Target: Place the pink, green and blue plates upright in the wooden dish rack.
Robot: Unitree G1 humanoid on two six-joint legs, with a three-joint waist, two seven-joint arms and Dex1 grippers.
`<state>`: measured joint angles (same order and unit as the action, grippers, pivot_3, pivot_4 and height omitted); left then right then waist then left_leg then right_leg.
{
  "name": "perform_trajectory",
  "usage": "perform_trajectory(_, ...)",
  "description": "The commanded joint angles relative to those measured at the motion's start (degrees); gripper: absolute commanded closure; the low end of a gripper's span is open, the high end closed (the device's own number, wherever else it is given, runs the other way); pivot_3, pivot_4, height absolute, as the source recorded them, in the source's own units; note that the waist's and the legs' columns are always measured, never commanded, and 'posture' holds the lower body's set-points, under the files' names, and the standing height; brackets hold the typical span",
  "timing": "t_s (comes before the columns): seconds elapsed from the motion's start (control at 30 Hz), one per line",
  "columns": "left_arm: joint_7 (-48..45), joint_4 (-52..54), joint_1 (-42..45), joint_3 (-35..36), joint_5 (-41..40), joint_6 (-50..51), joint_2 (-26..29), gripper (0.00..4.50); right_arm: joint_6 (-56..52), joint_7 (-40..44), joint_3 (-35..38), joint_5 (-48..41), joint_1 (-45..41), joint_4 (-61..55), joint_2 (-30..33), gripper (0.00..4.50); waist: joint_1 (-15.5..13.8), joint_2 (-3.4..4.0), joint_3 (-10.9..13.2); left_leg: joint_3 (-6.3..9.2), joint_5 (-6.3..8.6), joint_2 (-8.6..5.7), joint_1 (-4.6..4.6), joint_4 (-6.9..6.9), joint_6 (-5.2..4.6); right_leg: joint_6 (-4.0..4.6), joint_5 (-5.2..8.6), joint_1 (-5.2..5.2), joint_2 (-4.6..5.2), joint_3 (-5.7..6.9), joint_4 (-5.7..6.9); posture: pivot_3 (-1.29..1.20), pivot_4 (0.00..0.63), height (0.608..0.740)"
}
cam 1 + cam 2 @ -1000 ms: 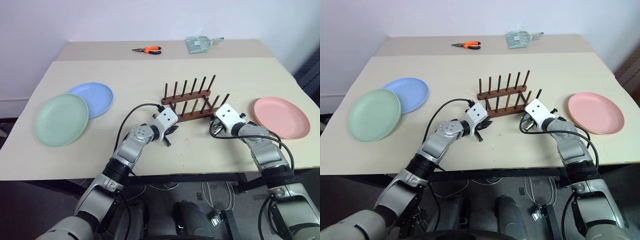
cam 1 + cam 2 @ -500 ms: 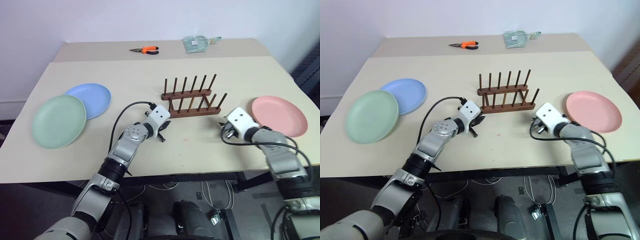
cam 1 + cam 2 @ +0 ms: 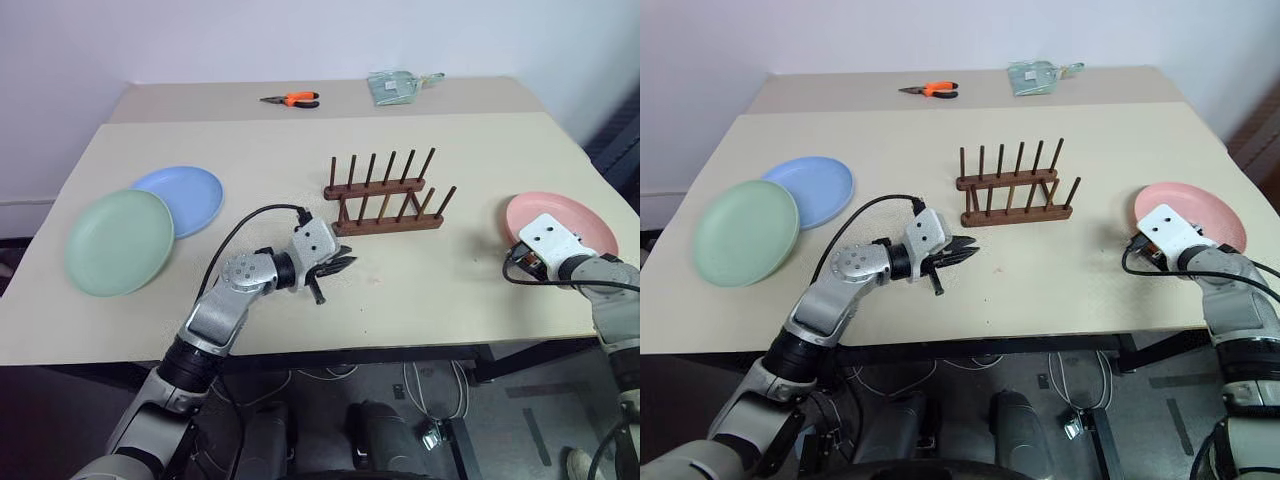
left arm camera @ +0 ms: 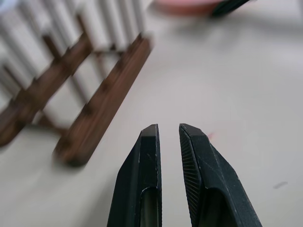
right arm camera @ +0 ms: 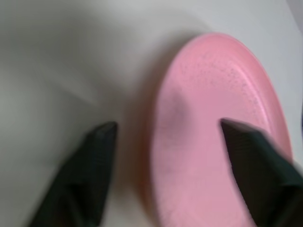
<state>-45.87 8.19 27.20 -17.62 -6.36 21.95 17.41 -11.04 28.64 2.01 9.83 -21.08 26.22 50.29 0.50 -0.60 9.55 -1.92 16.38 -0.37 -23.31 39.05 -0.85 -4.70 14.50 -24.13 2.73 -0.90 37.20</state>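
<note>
The right end effector (image 5: 165,137) has swung from the rack (image 3: 385,197) to the pink plate (image 3: 578,220) at 3 o'clock on the table (image 3: 450,290), fingers apart astride its rim. The left end effector (image 4: 168,135), nearly together and empty, has drawn back. Green plate (image 3: 118,241) and blue plate (image 3: 190,195) lie at 9 o'clock.

Pliers (image 3: 294,99): orange-handled, lying flat on the far desk, left of centre.
Clear packet (image 3: 396,86): far desk, right of the pliers.
Desk (image 3: 250,150): beige.
</note>
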Motion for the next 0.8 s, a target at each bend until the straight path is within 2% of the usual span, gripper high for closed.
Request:
perform_trajectory(0.03, -0.8, 3.5, -0.2, 1.2, -2.3, 1.1, 0.7, 3.82, 1.9, -0.7, 0.8, 0.0, -0.9, 1.6, 0.3, 3.46, 0.0, 0.00, 0.0, -0.01, 0.00, -0.02, -0.01, 0.01, 0.00, 0.00, 0.00, 0.00, 0.00, 0.00, 0.00, 0.00, 0.150, 0.740)
perform_trajectory(0.1, -0.7, 3.7, -0.5, 1.3, -2.5, 1.4, 1.3, 3.82, 2.5, -0.7, 1.3, -0.5, -0.9, 1.1, 0.2, 4.35, 0.1, 0.00, 0.0, -0.02, 0.00, -0.02, -0.01, 0.01, -0.01, -0.01, 0.00, 0.00, -0.01, -0.01, 0.00, 0.00, 0.150, 0.740)
perform_trajectory(0.3, -0.4, 3.8, -1.6, 2.3, -3.1, 1.7, 3.5, 3.82, 6.3, 1.6, 4.3, -3.1, 0.5, -7.4, 2.1, 4.44, 0.2, 0.04, 0.0, -0.02, 0.00, -0.01, -0.01, 0.01, -0.02, -0.02, 0.00, -0.01, -0.09, -0.02, 0.01, 0.00, 0.150, 0.740)
perform_trajectory(0.4, -0.7, 3.7, -2.1, 3.3, -3.9, 1.8, 4.6, 3.82, 1.7, 8.6, 10.4, -15.5, -3.3, -18.6, 1.0, 4.44, 0.3, 0.18, 0.1, -0.04, 0.00, -0.01, -0.01, 0.01, -0.03, -0.03, -0.01, -0.04, -0.12, -0.06, 0.02, 0.00, 0.150, 0.740)
perform_trajectory(0.47, -1.1, 3.4, -2.1, 3.6, -4.4, 1.5, 5.2, 3.82, -6.9, 12.8, 14.8, -27.2, -8.3, -24.3, 0.2, 4.44, 0.4, 0.25, 0.2, -0.04, 0.01, 0.00, -0.01, 0.01, -0.03, -0.04, -0.01, -0.05, -0.15, -0.06, 0.04, 0.00, 0.150, 0.740)
perform_trajectory(0.57, -1.9, 3.0, -2.0, 3.8, -5.1, 1.0, 5.5, 3.82, -19.9, 17.1, 19.9, -43.3, -16.0, -27.5, -0.6, 4.44, 0.0, 0.24, 0.2, 0.00, 0.01, 0.02, -0.02, 0.01, -0.03, -0.04, -0.01, -0.06, -0.15, -0.02, 0.02, 0.00, 0.150, 0.740)
perform_trajectory(0.63, -2.2, 3.0, -1.8, 4.2, -5.9, 0.9, 5.2, 3.82, -27.7, 17.1, 23.0, -52.2, -21.5, -25.3, -2.4, 4.44, -0.3, 0.16, 0.2, 0.09, 0.02, 0.03, -0.06, 0.01, -0.04, -0.04, -0.01, -0.03, -0.11, 0.06, -0.02, 0.00, 0.150, 0.740)
perform_trajectory(0.8, -1.3, 2.9, -1.7, 4.2, -5.8, 0.7, 4.8, 3.82, -36.0, 17.3, 22.4, -59.1, -26.2, -22.2, -5.0, 4.44, -1.1, 0.16, 0.1, 0.10, 0.04, 0.01, -0.07, 0.02, -0.07, 0.00, -0.01, 0.02, 0.07, 0.06, -0.12, 0.00, 0.150, 0.740)
